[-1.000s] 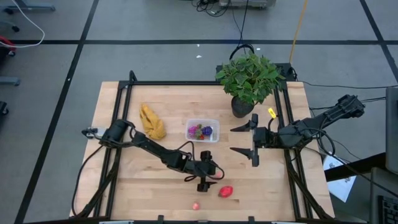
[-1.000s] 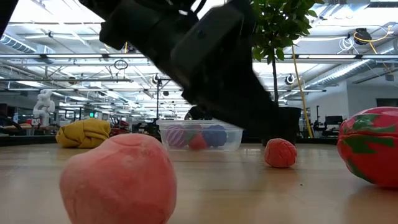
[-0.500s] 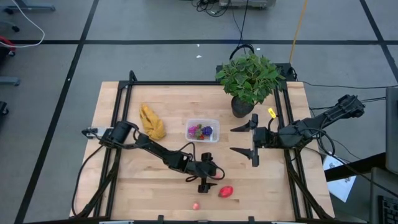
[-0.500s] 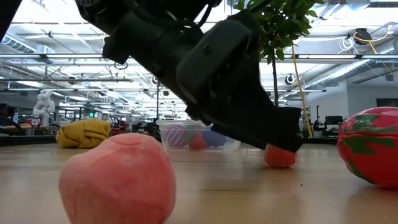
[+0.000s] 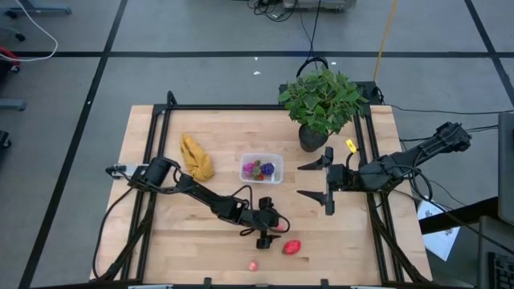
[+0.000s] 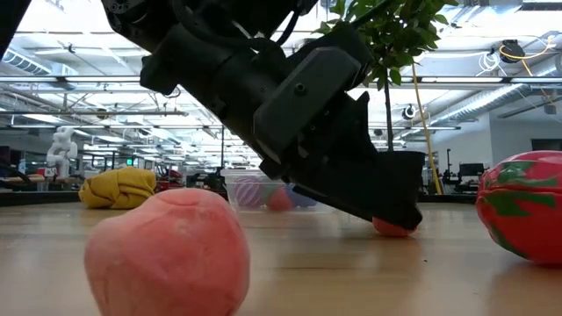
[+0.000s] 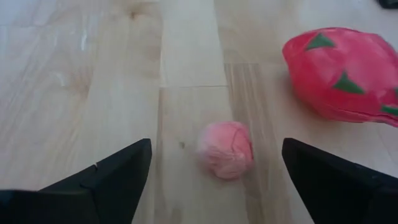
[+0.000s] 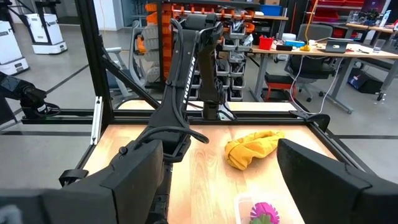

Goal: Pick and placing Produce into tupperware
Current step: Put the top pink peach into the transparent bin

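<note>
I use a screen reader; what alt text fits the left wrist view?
A small pink ball-like fruit lies on the wooden table, centred between the left pincer's two open dark fingers. A larger red fruit with green flecks lies beyond it.

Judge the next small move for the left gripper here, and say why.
Probably ease the left gripper down and close on the small pink fruit. Its fingers stand open to either side of that fruit, which lies on the table beside the larger red fruit, outside the tupperware.
</note>
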You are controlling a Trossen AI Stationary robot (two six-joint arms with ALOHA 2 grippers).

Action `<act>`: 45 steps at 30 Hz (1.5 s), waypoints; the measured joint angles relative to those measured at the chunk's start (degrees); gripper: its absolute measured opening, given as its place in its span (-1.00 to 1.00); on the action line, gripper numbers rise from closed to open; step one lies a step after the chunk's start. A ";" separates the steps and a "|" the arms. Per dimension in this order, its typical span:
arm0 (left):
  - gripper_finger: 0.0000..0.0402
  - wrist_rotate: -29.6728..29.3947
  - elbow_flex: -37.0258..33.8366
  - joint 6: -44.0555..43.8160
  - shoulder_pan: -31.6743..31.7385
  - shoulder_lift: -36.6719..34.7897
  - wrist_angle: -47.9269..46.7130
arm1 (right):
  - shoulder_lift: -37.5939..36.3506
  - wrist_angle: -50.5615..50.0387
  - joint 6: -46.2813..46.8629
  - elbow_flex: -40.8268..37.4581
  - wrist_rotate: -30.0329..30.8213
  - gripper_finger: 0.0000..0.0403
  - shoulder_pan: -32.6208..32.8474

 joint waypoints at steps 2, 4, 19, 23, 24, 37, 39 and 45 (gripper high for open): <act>0.75 -0.43 0.00 0.07 0.00 0.05 0.04 | 0.00 -0.01 0.02 0.00 0.00 0.53 0.00; 0.66 -0.43 0.00 0.11 -0.04 0.07 0.09 | 0.00 -0.02 0.00 0.00 0.00 0.53 0.00; -0.15 -0.42 0.00 0.08 0.00 0.09 0.52 | 0.00 -0.02 0.00 0.00 0.00 0.53 0.00; -0.41 -0.40 0.00 0.07 0.00 0.09 0.64 | 0.00 -0.02 -0.01 0.00 0.00 0.53 0.00; -0.46 -0.40 0.00 0.08 0.00 0.09 0.69 | 0.00 -0.02 0.01 0.00 0.00 0.53 0.00; -0.59 -2.71 -0.07 0.18 -0.17 -7.65 -15.91 | 0.00 -0.01 0.02 0.00 -0.01 0.53 0.00; -0.56 -6.86 -0.05 1.37 -0.22 -11.64 -22.51 | 0.00 -0.02 0.02 0.00 0.00 0.53 0.00; -0.53 -22.98 -0.02 6.84 1.21 -22.62 -34.91 | 0.00 0.09 0.02 0.00 0.00 0.53 0.00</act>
